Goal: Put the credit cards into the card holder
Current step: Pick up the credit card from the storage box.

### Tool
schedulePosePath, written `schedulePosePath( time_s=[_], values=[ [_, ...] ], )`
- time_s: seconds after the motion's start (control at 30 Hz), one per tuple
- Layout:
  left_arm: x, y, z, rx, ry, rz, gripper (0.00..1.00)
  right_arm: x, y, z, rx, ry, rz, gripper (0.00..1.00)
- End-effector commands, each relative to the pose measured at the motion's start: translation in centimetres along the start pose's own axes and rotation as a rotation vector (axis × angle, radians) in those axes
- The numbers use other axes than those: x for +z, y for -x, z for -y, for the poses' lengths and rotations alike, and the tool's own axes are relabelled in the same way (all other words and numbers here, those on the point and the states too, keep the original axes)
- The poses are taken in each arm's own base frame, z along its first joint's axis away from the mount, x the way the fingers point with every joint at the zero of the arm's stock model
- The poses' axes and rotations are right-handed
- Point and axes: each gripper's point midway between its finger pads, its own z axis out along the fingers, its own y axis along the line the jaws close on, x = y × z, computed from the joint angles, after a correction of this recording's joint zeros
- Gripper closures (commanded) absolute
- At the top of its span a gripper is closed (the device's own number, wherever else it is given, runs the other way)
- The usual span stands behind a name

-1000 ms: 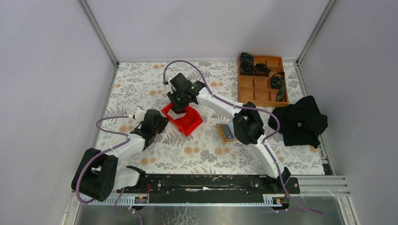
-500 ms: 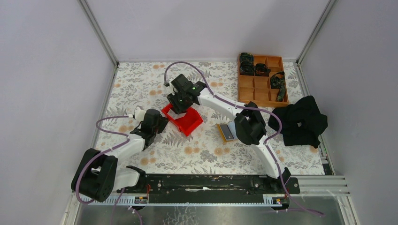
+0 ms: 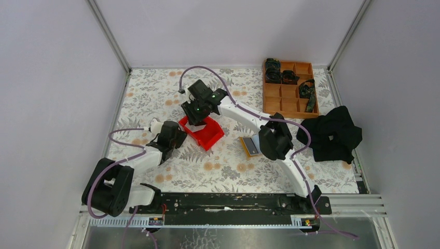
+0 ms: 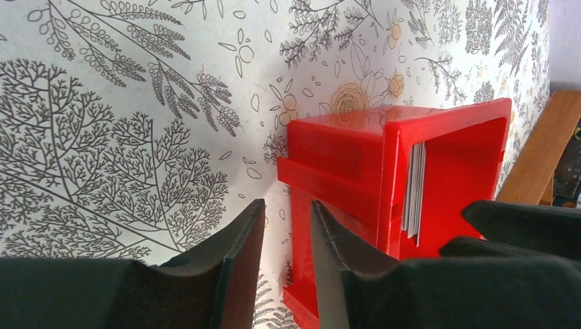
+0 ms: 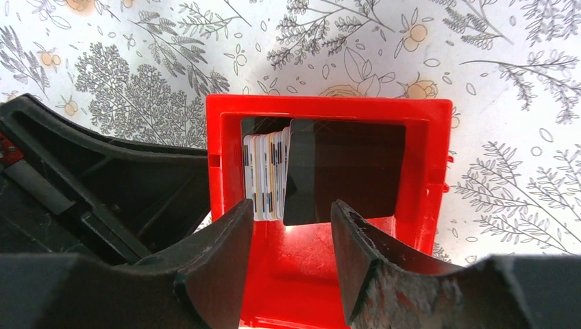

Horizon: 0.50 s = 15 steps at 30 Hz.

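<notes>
Over the open-topped red plastic bin (image 5: 329, 107), centre on one edge of the thin pale credit cards (image 5: 264, 175) standing upright inside, descend straight, and pinch lightly to avoid dragging neighbours. Note the right end effector (image 5: 288, 219) partly open, empty, above that stack. Leave the left end effector (image 4: 284, 229), narrowly parted and gripping nothing, just beside the bin. Aim afterwards for the tan bifold card holder (image 3: 250, 146) lying on the floral table (image 3: 155, 93) nearby.

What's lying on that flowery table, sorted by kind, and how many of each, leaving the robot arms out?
Red bin: 1
Stack of credit cards, standing in the bin, too tightly packed to count singly: 1
Card holder: 1
Wooden compartment tray: 1
Black cloth: 1
Dark rolled straps, in the wooden tray: 4
Total: 9
</notes>
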Motion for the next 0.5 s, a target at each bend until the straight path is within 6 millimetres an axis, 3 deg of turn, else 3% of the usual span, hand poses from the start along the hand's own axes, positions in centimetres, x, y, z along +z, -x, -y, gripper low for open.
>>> schedulePosePath(
  time_s=[0.0,0.33,0.47],
  values=[
    [0.2,1.0,2.8,-0.013,-0.072,0.02,0.62,0.5,1.2,-1.3,-0.001,0.054,0.029,0.47],
    [0.7,0.9,3.2,-0.005,-0.071,0.011,0.62,2.4,0.4,-0.9,0.034,0.08,0.005,0.44],
    [0.9,0.8,3.4,-0.002,-0.075,0.009,0.62,2.6,0.1,-1.2,0.049,0.102,-0.004,0.5]
  ],
)
